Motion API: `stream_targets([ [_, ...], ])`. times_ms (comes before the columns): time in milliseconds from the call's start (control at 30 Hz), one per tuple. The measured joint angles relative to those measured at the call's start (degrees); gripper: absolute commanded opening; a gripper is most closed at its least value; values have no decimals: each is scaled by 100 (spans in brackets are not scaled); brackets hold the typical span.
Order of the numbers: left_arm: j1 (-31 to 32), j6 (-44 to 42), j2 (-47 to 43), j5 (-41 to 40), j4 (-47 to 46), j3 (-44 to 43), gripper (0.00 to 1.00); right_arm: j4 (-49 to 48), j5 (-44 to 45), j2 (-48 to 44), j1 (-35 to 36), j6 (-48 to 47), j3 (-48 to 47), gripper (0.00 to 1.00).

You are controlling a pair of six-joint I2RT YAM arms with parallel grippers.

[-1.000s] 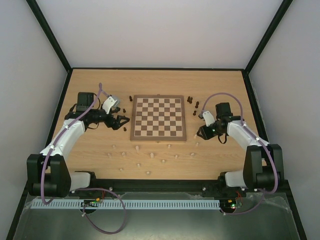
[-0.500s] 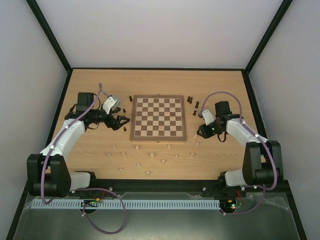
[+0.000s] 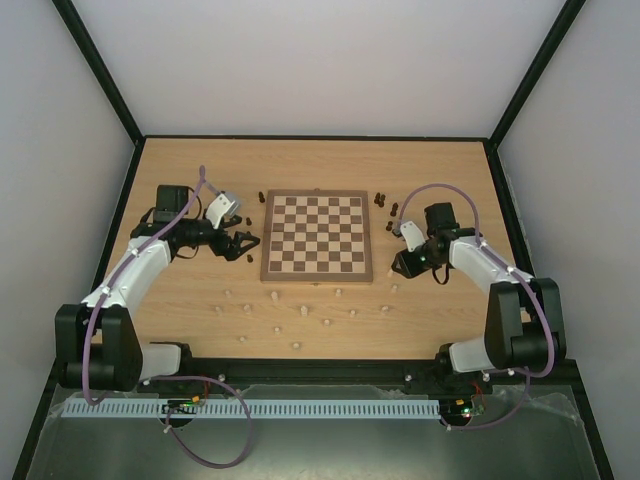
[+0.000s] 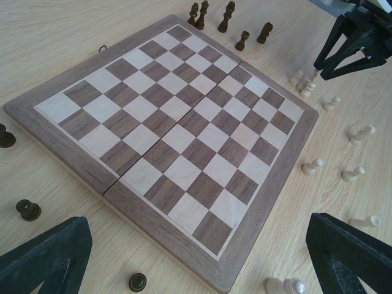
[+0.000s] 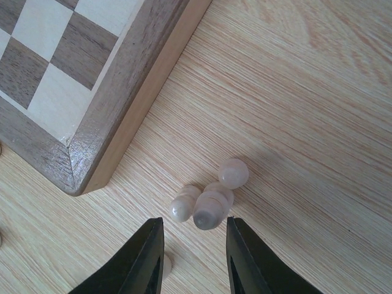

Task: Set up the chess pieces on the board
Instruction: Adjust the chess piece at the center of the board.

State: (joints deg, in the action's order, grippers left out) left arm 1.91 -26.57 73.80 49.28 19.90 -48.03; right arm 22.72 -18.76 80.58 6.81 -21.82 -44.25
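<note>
The board [image 3: 316, 237] lies at the table's centre with no pieces on it; it fills the left wrist view [image 4: 177, 122]. Pale chess pieces [image 3: 303, 312] are scattered on the table in front of it. Dark pieces stand at its far right [image 3: 385, 205] and far left [image 3: 247, 216]. My left gripper [image 3: 243, 243] is open and empty by the board's left edge, its fingers [image 4: 49, 257] wide apart. My right gripper [image 3: 396, 268] is open and empty at the board's near right corner [image 5: 73, 165]. A cluster of three pale pieces [image 5: 208, 199] lies just ahead of its fingertips [image 5: 144, 257].
In the left wrist view, dark pieces [image 4: 228, 18] stand beyond the board's far rim and pale ones [image 4: 313, 165] lie to its right. A dark piece [image 4: 138, 282] sits between the left fingers. Another pale piece [image 5: 165, 264] shows beside the right gripper's left finger.
My right gripper has shifted slightly left and away, closer to the board's near right corner. The left arm has not moved.
</note>
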Motion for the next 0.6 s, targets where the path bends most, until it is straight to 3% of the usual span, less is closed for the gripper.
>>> stream_targets([
  [600, 0, -28, 2, 24, 24, 0, 99, -146, 177, 138, 109, 44, 0, 20],
])
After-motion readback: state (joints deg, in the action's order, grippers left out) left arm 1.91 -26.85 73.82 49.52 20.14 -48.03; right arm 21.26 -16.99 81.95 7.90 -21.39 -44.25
